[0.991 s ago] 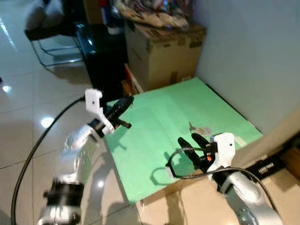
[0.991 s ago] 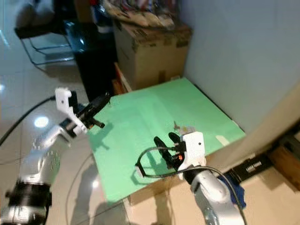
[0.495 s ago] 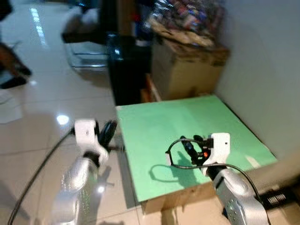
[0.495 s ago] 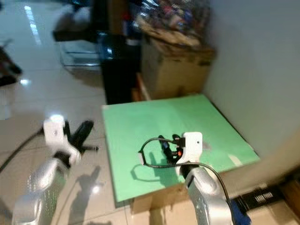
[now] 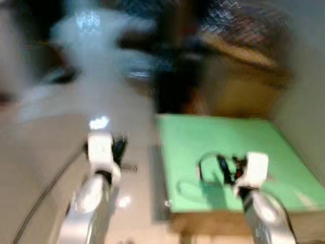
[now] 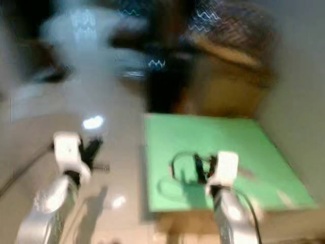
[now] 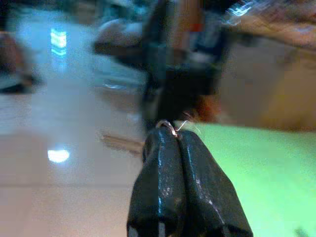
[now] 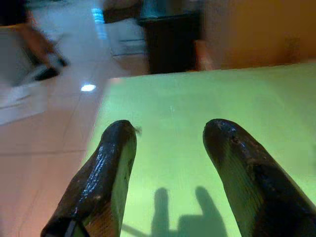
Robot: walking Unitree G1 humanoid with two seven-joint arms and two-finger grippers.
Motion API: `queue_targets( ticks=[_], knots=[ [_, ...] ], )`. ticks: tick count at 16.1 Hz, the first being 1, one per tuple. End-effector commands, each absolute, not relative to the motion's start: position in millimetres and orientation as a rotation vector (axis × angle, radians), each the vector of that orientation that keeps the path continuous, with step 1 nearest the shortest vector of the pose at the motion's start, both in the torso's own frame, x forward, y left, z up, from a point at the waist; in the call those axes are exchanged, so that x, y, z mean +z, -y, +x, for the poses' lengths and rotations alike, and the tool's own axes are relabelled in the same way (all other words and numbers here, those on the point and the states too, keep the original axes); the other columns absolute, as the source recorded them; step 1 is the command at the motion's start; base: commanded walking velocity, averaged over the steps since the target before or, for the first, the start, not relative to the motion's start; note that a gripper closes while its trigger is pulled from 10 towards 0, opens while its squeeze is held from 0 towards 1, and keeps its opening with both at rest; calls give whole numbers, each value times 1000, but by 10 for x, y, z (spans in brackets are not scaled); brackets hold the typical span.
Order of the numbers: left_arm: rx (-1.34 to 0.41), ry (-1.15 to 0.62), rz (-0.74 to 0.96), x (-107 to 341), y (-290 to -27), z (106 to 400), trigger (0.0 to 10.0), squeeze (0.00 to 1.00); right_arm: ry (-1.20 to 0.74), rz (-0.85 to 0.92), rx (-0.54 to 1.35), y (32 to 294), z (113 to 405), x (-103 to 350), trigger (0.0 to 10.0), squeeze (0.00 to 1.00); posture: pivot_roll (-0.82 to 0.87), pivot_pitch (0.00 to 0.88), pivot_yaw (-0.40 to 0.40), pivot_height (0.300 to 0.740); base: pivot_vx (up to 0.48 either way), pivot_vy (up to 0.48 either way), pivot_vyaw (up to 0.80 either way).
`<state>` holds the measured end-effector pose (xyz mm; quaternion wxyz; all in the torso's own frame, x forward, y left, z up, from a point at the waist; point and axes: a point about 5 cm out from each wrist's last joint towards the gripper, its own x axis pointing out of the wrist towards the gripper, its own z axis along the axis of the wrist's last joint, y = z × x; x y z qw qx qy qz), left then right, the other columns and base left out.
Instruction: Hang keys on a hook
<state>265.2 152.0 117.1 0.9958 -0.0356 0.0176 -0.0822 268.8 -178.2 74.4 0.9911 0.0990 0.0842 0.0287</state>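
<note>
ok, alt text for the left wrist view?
The left gripper has its two black fingers pressed shut on a thin metal ring at their tips. Beyond lie a glossy tiled floor and a green board, all blurred.

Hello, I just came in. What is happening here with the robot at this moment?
The head views are blurred, so the robot seems to be turning or walking. Its left gripper is over the shiny floor beside a green board; the fingers are pressed together on a thin metal ring. The right gripper is open, with nothing between the fingers, above the green board. I cannot make out a hook.
</note>
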Motion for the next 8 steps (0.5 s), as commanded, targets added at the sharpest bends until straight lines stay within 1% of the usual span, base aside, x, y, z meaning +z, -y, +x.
queue_targets(
  ticks=[1,4,5,7,8],
  knots=[
    [-162,-77,-44,1065,-1516,2688,10000,0,-160,220,20,1797,2670,709,10000,0,-44,14,-25,740,0,0,500],
    [-196,-52,5,1125,-1381,2860,10000,0,-142,204,10,1824,2723,716,10000,0,-53,15,-5,740,0,0,502],
    [-202,-49,28,1123,-1354,2877,10000,0,-136,213,-2,1821,2721,710,10000,0,-61,14,5,740,0,0,500],
    [-236,-43,4,1125,-1269,2859,10000,0,-128,234,-23,1876,2748,709,10000,0,-64,3,22,740,0,0,500],
    [-236,-26,-5,1137,-1265,2857,10000,0,-124,237,-26,1880,2762,712,10000,0,-61,0,18,740,0,-274,500]
  ],
)
